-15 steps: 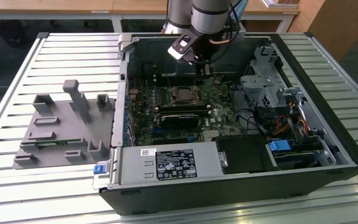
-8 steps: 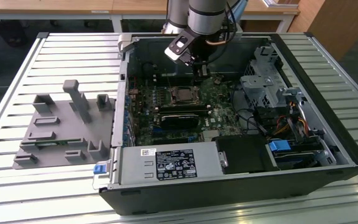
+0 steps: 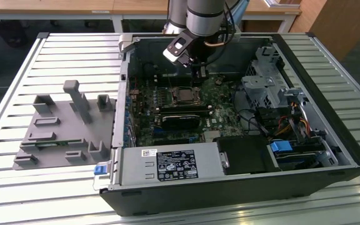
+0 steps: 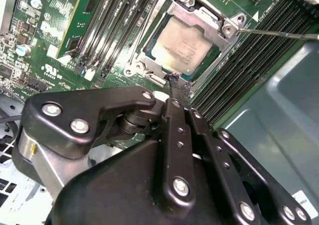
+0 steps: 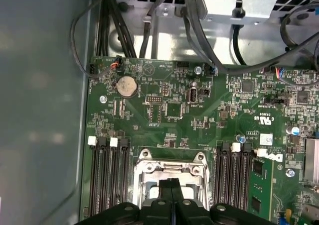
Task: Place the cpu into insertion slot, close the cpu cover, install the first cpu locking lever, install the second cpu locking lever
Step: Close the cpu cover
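On the exterior view's left, a grey moulded fixture (image 3: 52,133) lies on the slatted desk (image 3: 61,47), just beside an open computer case (image 3: 230,197). Inside the case, the power supply (image 3: 167,164) sits against the near wall, and the green motherboard (image 3: 221,123) lies beyond it. The cpu (image 3: 183,95) is on that board, near the middle of the case. The arm reaches down from above, and its tool (image 3: 198,75) hangs close over the board, just behind the cpu as this view sees it.

In the second wrist view, the black memory slots (image 4: 114,21) run alongside the insertion slot (image 4: 151,45). The cpu (image 4: 182,48) lies flat in the slot with its silver-grey top facing up. The cpu cover (image 4: 219,23) is down over it, framing the chip's top. The tool (image 4: 178,81) has its two fingers pressed together with nothing between them, and their tips sit just beside the slot's edge. A thin metal locking lever (image 4: 279,34) sticks out from a corner of the cover and runs over the neighbouring memory slots.

In the first wrist view, a coin cell battery (image 5: 126,86) sits on the board. The tool (image 5: 172,184) is over the silver frame, its fingers closed.
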You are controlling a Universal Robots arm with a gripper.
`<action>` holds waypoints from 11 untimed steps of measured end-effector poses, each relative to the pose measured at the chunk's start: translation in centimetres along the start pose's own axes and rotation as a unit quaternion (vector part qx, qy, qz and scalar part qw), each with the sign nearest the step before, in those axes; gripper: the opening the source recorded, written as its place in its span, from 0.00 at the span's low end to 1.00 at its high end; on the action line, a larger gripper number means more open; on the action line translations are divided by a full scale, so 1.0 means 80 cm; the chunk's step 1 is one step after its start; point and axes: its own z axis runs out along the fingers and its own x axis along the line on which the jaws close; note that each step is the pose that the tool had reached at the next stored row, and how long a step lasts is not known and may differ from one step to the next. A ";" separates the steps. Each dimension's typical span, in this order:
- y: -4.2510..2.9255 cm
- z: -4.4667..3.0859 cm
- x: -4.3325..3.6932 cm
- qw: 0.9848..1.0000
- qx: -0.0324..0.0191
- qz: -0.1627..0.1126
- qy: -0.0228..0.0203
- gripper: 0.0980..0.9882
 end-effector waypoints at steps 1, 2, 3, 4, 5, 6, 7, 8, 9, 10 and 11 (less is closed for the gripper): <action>-0.0008 0.0009 0.000 1.000 0.000 0.000 0.000 0.01; -0.0016 0.0019 0.000 1.000 0.000 0.000 0.000 0.01; -0.0024 0.0029 0.000 1.000 0.000 0.000 0.000 0.01; -0.0031 0.0038 0.000 1.000 0.000 0.000 0.000 0.01; -0.0039 0.0045 0.000 1.000 0.000 0.000 0.000 0.01; -0.0058 0.0051 0.000 1.000 0.000 0.000 0.000 0.01; -0.0077 0.0057 0.000 1.000 0.000 0.000 0.000 0.01; -0.0090 0.0062 0.000 1.000 0.000 0.000 0.000 0.01; -0.0103 0.0066 0.000 1.000 0.000 0.000 0.000 0.01; -0.0119 0.0071 0.000 1.000 0.000 0.000 0.000 0.01; -0.0133 0.0075 0.000 1.000 0.000 0.000 0.000 0.01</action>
